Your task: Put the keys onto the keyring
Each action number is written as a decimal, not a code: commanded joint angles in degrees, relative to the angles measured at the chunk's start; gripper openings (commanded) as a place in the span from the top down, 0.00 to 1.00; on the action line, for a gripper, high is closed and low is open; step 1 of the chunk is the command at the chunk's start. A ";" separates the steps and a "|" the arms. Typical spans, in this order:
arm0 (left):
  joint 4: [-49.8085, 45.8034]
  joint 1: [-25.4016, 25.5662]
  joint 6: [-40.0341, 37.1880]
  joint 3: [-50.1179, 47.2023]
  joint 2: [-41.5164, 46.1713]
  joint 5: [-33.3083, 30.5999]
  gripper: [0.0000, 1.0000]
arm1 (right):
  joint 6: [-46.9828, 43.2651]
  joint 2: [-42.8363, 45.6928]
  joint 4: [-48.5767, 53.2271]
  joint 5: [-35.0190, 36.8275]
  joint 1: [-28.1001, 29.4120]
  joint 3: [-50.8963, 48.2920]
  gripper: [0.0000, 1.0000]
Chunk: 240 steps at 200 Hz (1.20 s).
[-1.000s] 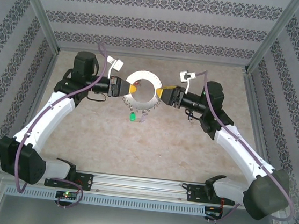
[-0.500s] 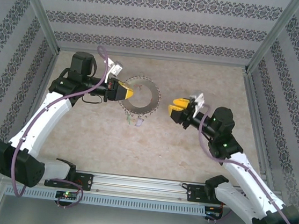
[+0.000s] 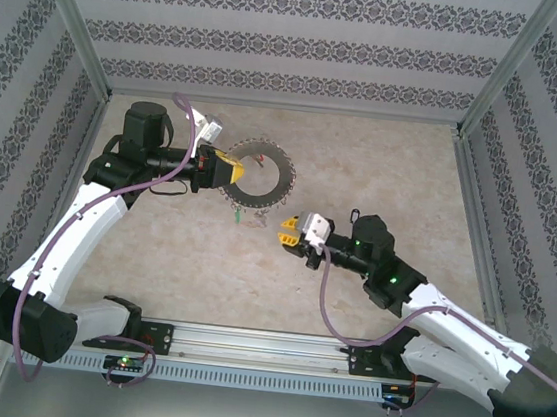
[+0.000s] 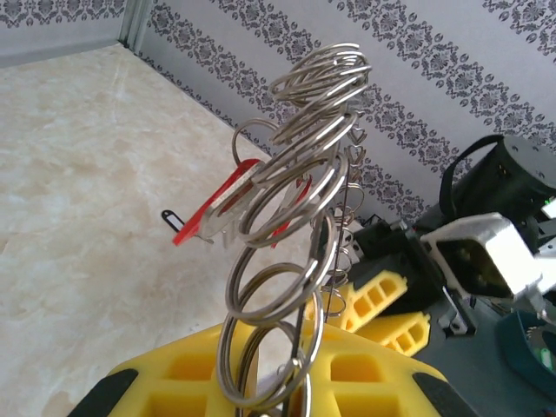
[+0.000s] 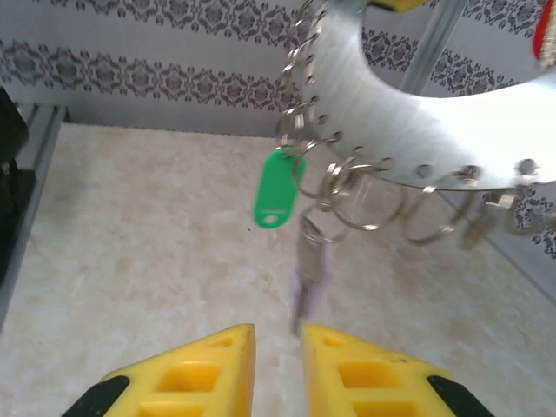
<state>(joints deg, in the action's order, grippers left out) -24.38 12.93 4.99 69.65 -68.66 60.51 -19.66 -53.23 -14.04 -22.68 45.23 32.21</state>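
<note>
Marble tabletop (image 3: 172, 257); left end effector (image 3: 240, 171) clamped on keyring (image 3: 259, 198), red key (image 4: 208, 215) half-hidden by loops; right end effector (image 5: 278, 334) narrowly apart.

No readable text, no labels, no numbers

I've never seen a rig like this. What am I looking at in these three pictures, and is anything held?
Two robot arms stand at a beige table, each ending in a yellow two-fingered pincer. One picture looks down from overhead; the others come from cameras on each wrist. The left pincer grips a large flat grey metal keyring fringed with wire loops, lifted so a green plastic tag dangles. A red-headed key shows among the loops. The right pincer, apart, holds nothing.
</note>
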 commanded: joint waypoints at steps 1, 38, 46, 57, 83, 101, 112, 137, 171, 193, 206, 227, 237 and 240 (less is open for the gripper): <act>3.29 -0.89 1.56 0.14 1.63 0.45 1.00 | -5.10 -1.81 -3.23 6.67 2.49 2.35 0.79; 3.38 -0.95 2.38 0.13 1.69 0.14 1.00 | -6.98 -4.44 -6.99 12.42 4.76 3.04 0.81; 3.11 -0.97 2.47 0.14 1.69 0.22 1.00 | -7.67 -4.62 -8.16 14.04 5.24 2.87 0.81; 2.72 -0.90 2.37 0.23 1.77 0.04 1.00 | -8.68 -4.69 -8.55 13.84 5.39 2.99 0.81; 2.67 -0.91 2.56 0.35 1.94 -0.14 1.00 | -9.12 -5.40 -9.12 13.58 5.39 3.45 0.82; 3.02 -0.91 3.09 0.18 2.03 -0.39 1.00 | -9.04 -6.26 -10.43 15.80 5.78 4.09 0.82; 2.98 -0.91 3.13 0.05 2.07 -0.56 1.00 | -9.66 -6.88 -11.32 14.59 5.92 4.24 0.81; 3.54 -0.92 3.71 -0.02 2.16 -0.84 1.00 | -10.52 -8.29 -11.78 15.10 6.24 5.15 0.80; 3.51 -0.95 3.97 -0.25 2.21 -0.90 1.00 | -10.49 -9.00 -15.06 17.51 6.60 4.80 0.78; 3.64 -0.94 4.06 -0.39 2.46 -1.05 1.00 | -10.21 -9.30 -15.57 18.92 6.71 4.69 0.77; 3.81 -0.89 4.23 -0.48 2.49 -1.07 1.00 | -9.61 -9.42 -16.31 19.56 6.80 4.49 0.76; 3.90 -0.92 4.41 -0.40 2.65 -1.18 1.00 | -9.96 -9.92 -16.26 20.10 7.10 4.45 0.75; 3.86 -0.97 4.41 -0.29 2.57 -1.14 1.00 | -10.30 -10.14 -16.19 20.52 7.23 4.29 0.75; 3.82 -0.91 4.40 -0.30 2.57 -1.11 1.00 | -10.43 -10.24 -16.19 20.75 7.36 4.27 0.75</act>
<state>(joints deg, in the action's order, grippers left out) -23.83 12.62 8.51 69.10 -67.77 58.76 -29.39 -62.85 -27.59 -4.21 51.64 35.53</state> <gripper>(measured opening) 0.175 0.247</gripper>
